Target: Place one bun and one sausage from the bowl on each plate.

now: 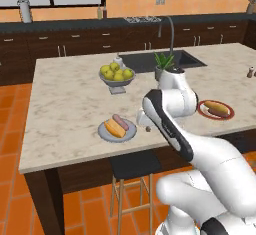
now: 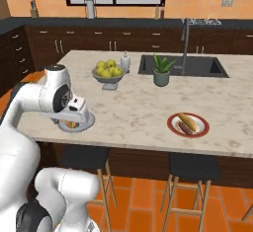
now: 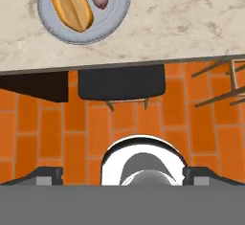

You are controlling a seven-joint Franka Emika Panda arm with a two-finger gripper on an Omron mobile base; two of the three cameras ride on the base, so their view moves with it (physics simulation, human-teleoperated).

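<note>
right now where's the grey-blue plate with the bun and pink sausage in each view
Left base view: the round grey-blue plate lies lower centre, near the counter's front edge.
Right base view: lower left, partly behind the arm.
Hand view: top left, cut by the top edge.
Shared landmark: the black stool seat under that edge.

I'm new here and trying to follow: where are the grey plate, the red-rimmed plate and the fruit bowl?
grey plate (image 1: 129, 134), left base view, bare right rim.
red-rimmed plate (image 2: 203, 126), right base view, right rim.
fruit bowl (image 1: 116, 82), left base view, front wall under the fruit.
</note>
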